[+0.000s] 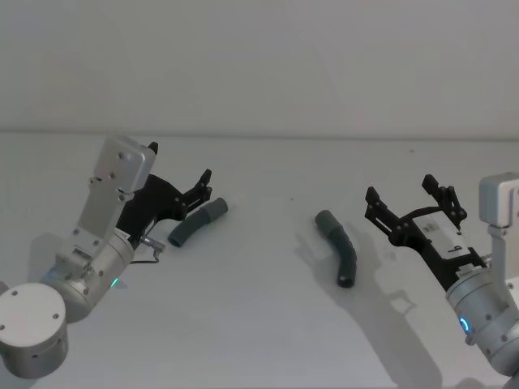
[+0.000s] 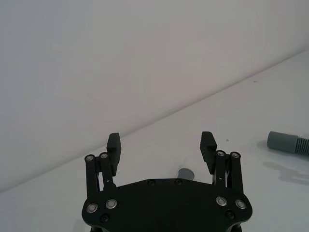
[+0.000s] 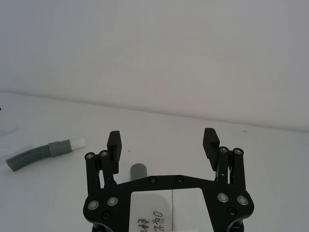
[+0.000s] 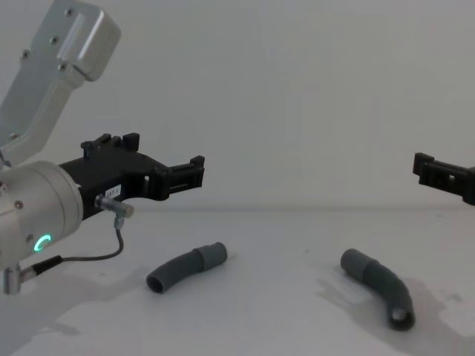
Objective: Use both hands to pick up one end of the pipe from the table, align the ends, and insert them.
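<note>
Left end effector point(image 1: 201, 188) released, hovering just over left pipe piece point(image 1: 197, 224) on desk point(image 1: 259, 324) | right end effector point(image 1: 399, 188) released, beside right pipe piece point(image 1: 339, 247) | step: grasp both | advice: descend squarely, pinch mid-body, leave ends point(image 1: 217, 207) free for mating

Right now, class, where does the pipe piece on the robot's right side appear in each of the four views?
Head view: the right pipe piece lies right of centre, beside the open right gripper.
Chest view: low right, on the table.
Right wrist view: its cuff shows between that gripper's fingers.
Left wrist view: farther off, beyond the open left gripper.
Shared landmark: the table's back edge against the wall.
</note>
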